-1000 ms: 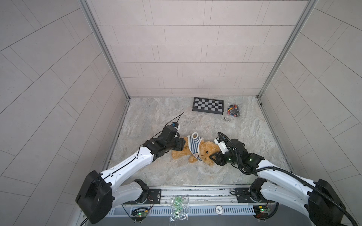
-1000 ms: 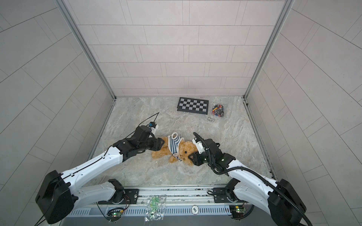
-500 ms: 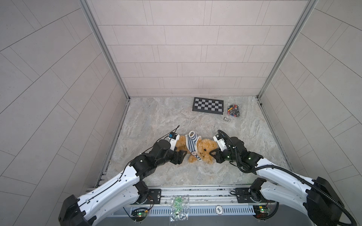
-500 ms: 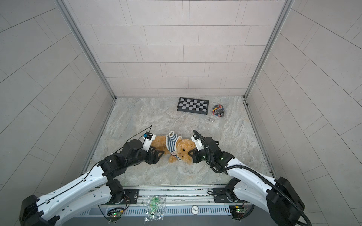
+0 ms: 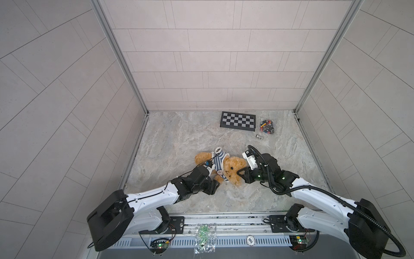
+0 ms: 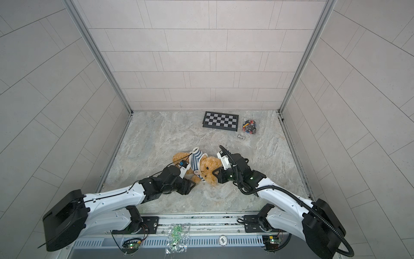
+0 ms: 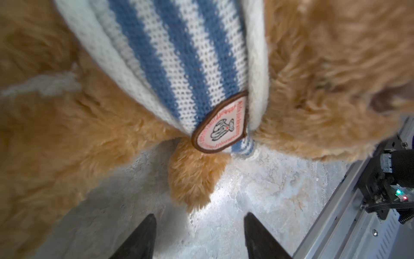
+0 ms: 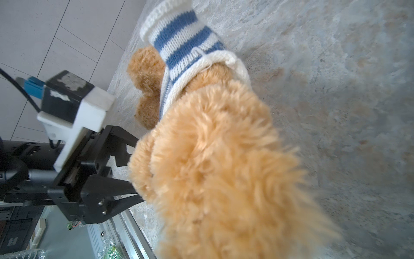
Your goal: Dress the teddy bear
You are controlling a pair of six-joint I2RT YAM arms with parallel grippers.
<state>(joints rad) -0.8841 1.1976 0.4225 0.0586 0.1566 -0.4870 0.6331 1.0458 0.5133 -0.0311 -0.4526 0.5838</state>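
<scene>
Marbled desk [image 5: 179, 134], tiled booth. The teddy bear [image 5: 233, 167] lies near the front edge between both arms, with its head toward the right arm.

The striped sweater [image 5: 218, 160] is over the head but bunched in a band at neck and chest. One sleeve [image 8: 165, 33] sticks out and looks empty. A paw [image 7: 195, 179] pokes out under the band beside the badge [image 7: 220, 125].

- **Right pincer** [image 5: 242, 173]: clenched against the head. Its tips are buried in fur, so I can't tell if it actually holds any.
- **Left pincer** [image 7: 199, 222]: released, tips spread, just short of that paw, nothing between them.

Likely step: drag the hem down the torso.
- Left should bite the knit edge near the badge, not the fur.
- Pull toward the legs, low along the body.
- Right must anchor the head, or the bear will probably slide on the smooth desk.
- Go slowly, since the knit looks stretchy, and sort the sleeves afterwards.
</scene>
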